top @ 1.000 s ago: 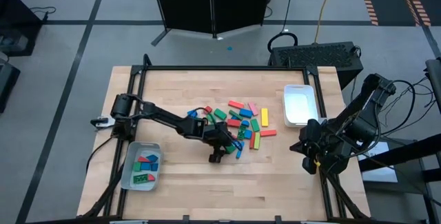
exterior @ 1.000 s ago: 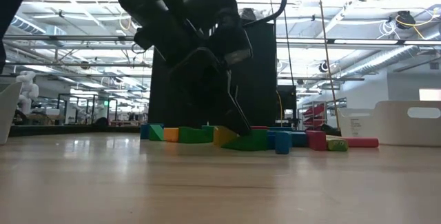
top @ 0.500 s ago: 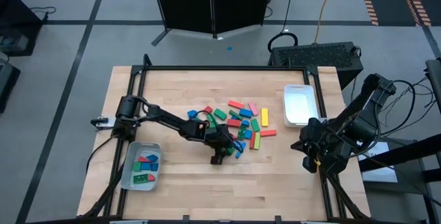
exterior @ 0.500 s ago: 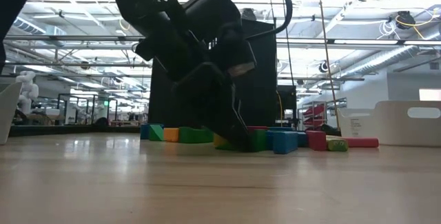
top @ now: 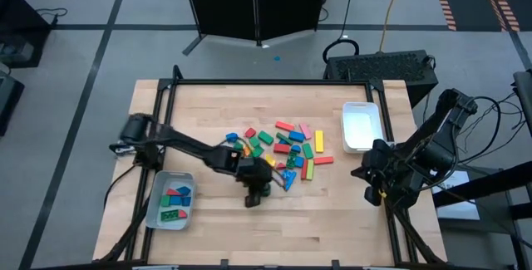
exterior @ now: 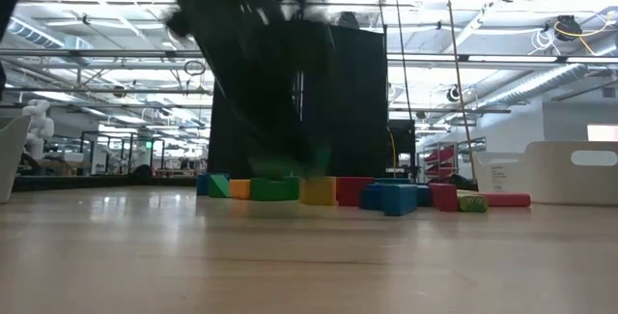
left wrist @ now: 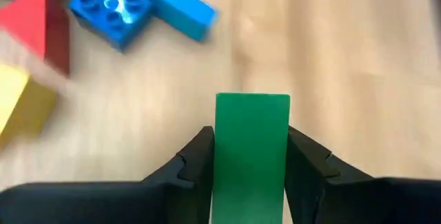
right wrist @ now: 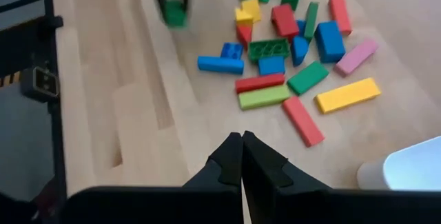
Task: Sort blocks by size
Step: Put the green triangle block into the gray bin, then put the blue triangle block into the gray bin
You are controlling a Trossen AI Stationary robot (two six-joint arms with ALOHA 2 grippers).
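The left gripper [left wrist: 249, 156] has just pulled back from the pile of blocks [top: 287, 147] w/ a green block [left wrist: 251, 151] pinched between its two fingers. A sec ago it was low down at the pile's edge w/ its fingers wider apart; now they are squeezed on the block's two sides and the arm has moved toward the small grey tray [top: 155, 206], to the near-left edge of the pile. So the pick looks done, and the next job is prob. to carry this block to a tray.

The green block is a plain, smooth bar, longer than it is wide, w/ flat sides and sharp corners. It sticks out past the fingertips. It should be easy to hold, but it could tip if the grip is loose.

Beside the pile, the grey tray already has a few blocks in it: red, green, blue. On the pile's other side sits a white tray [top: 361, 126] w/ nothing to be seen in it. The pile has many blocks left, so the sorting is not far along.

The right gripper [right wrist: 242, 156] waits just in front of the white tray, over the table, fingers pressed together and holding nothing.
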